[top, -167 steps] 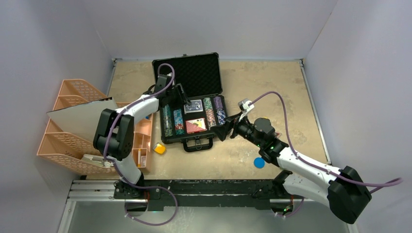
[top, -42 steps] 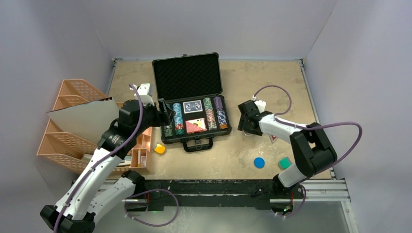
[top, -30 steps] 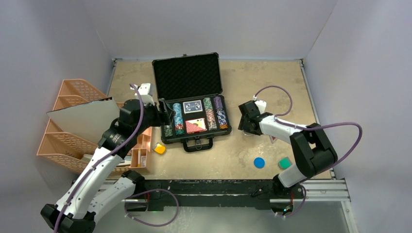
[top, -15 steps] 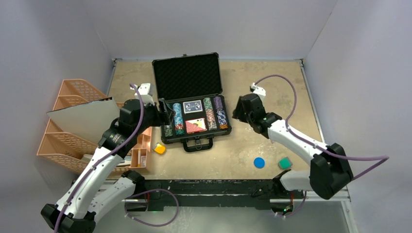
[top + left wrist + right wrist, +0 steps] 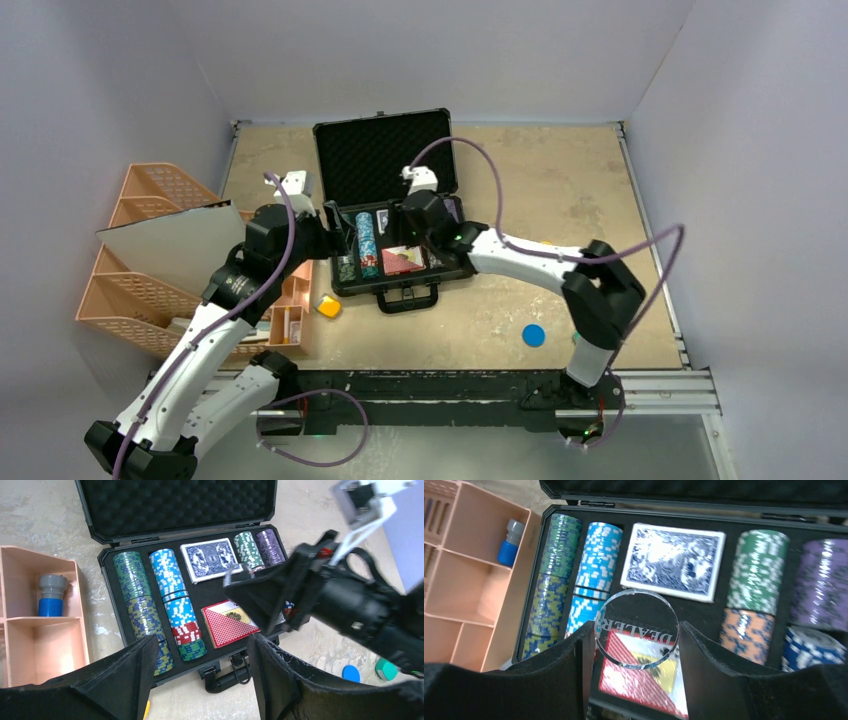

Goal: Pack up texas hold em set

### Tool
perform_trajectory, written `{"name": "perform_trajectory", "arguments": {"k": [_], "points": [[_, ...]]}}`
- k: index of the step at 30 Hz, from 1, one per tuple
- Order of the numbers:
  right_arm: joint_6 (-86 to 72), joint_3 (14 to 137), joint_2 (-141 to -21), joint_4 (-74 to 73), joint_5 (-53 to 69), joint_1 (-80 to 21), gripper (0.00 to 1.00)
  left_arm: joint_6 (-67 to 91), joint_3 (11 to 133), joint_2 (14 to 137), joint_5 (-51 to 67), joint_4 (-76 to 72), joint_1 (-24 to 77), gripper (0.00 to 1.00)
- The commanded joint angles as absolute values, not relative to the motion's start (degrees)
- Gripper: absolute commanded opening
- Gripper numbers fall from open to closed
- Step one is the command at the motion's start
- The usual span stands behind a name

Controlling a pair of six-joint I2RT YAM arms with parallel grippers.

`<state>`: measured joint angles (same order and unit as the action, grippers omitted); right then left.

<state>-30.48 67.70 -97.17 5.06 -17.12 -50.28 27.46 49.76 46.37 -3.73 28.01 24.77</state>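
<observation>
The black briefcase (image 5: pixel 385 160) lies open, with its foam lid back. Its tray holds multicoloured chip stacks (image 5: pixel 596 570), a blue deck (image 5: pixel 674 561) and a red deck (image 5: pixel 644 675). My right gripper (image 5: pixel 635 635) hovers over the middle of the tray, above the blue deck. It is shut on a clear round "DEALER" button (image 5: pixel 637 628) held on edge between its fingers. In the top view it (image 5: pixel 405 225) covers most of the blue deck. My left gripper (image 5: pixel 202 645) is open and empty, above the case's left edge.
An orange organiser (image 5: pixel 150 260) stands left of the case, with a small blue and grey bottle (image 5: pixel 51 592) in one compartment. A yellow block (image 5: pixel 328 306) lies by the case's front left corner. A blue disc (image 5: pixel 534 335) and a green block (image 5: pixel 385 669) lie at the front right.
My right arm has swung left from the table beside the case to over the tray, carrying the dealer button. The left arm has stayed still for the last second.
</observation>
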Motion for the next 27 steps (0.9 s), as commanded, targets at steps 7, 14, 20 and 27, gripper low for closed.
{"name": "perform_trajectory", "arguments": {"k": [7, 14, 20, 27], "points": [[-25.3, 83.6, -110.4, 4.5, -27.9, -51.3, 0.51, 28.2, 49.4, 45.8, -5.8, 27.6, 24.4, 0.69], [-27.2, 89.3, -117.0, -2.2, -30.0, -51.3, 0.54, 28.2, 49.3, 45.9, -6.1, 27.7, 24.3, 0.69], [-29.0, 92.2, -119.3, -7.2, -28.7, -51.3, 0.61, 28.2, 49.3, 46.1, -6.2, 27.8, 24.3, 0.69], [-30.4, 93.8, -118.1, -9.7, -31.3, -51.2, 0.78, 28.2, 49.4, 46.4, -6.1, 27.8, 24.3, 0.69]]}}
